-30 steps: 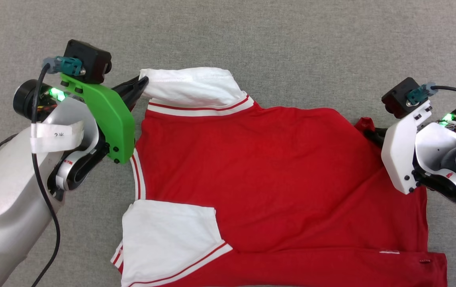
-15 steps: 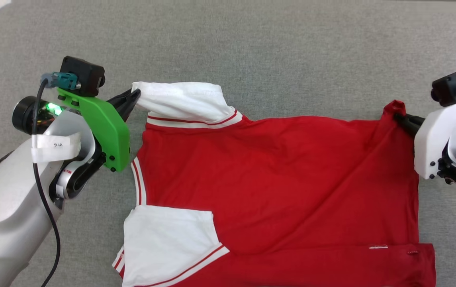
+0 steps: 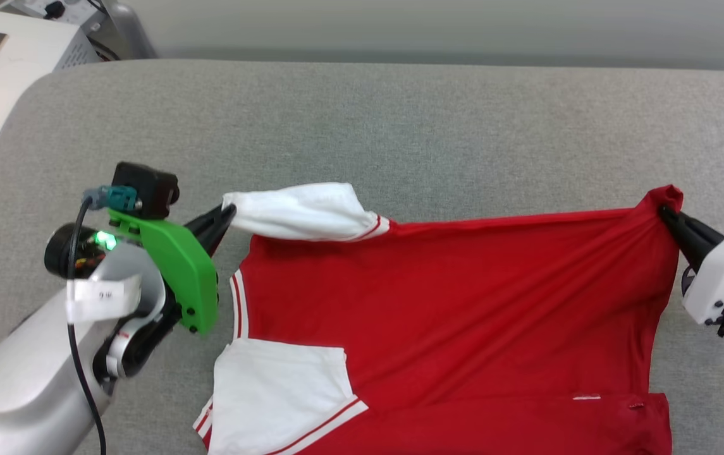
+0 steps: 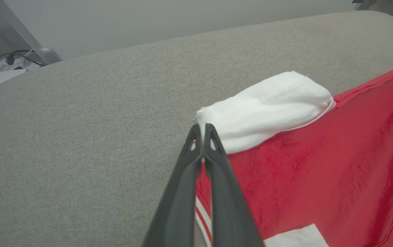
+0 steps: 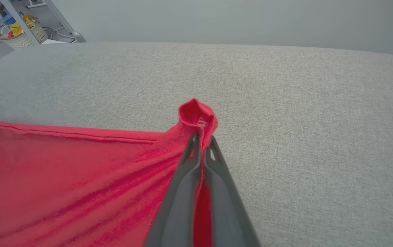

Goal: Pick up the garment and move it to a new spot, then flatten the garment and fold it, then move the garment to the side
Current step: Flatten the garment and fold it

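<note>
Red garment [image 3: 450, 303] stretched taut mid-frame; left pincer [image 3: 229, 212] clamped on bunched white sleeve [image 3: 301, 212], right pincer [image 3: 664, 212] clamped on red corner [image 3: 669, 194].

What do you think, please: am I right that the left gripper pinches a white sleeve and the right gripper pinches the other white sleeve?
The left gripper does pinch a white sleeve, but the right gripper pinches a red corner of the shirt, as the right wrist view shows.
</note>
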You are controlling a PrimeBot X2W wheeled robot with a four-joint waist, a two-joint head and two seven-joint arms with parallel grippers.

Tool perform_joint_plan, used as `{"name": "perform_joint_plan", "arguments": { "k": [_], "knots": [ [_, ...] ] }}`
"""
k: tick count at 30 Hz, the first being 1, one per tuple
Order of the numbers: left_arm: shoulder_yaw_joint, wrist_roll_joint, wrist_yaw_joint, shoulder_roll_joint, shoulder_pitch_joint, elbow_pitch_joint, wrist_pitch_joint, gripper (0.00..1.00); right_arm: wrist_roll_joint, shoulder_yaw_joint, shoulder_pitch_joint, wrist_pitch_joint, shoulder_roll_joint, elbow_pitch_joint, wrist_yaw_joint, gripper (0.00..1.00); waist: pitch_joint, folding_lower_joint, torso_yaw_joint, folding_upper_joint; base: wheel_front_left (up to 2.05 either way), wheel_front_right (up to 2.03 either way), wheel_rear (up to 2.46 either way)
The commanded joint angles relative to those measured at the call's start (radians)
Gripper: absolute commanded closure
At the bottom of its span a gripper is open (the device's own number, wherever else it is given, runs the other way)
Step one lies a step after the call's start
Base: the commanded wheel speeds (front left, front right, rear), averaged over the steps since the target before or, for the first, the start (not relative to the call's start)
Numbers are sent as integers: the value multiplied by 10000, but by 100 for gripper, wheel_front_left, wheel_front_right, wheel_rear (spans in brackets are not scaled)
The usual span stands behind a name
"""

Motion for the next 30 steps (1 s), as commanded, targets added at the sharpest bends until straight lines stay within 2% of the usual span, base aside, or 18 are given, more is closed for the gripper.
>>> {"name": "perform_joint_plan", "arguments": {
  "k": [1,9,10,14,20,30],
  "knots": [
    [48,-75,143,120,365,-175,-117,100,170,-52,299,-219,1,-269,-9,100,-307,1,101,0,0,0,0],
    [153,-503,822,713,2053,-1454,-443,100,737,-300,1832,-736,-155,-1251,-9,100,-738,1,305,0,0,0,0],
    [74,-600,1054,893,2642,-1892,-470,100,821,-317,2385,-787,-351,-1577,-9,100,-799,1,383,0,0,0,0],
    [-72,-665,1343,1091,3332,-2284,-493,100,1160,-329,3123,-693,-602,-1949,-9,100,-851,1,454,0,0,0,0],
    [-424,-780,1467,1200,4059,-2472,-367,100,1361,-22,4088,-539,-1052,-2375,-9,100,-967,1,521,0,0,0,0],
    [-962,-830,1387,1186,4557,-2174,-18,100,1406,771,4859,-323,-1797,-2780,-9,100,-1055,1,510,0,0,0,0]
  ]
}}
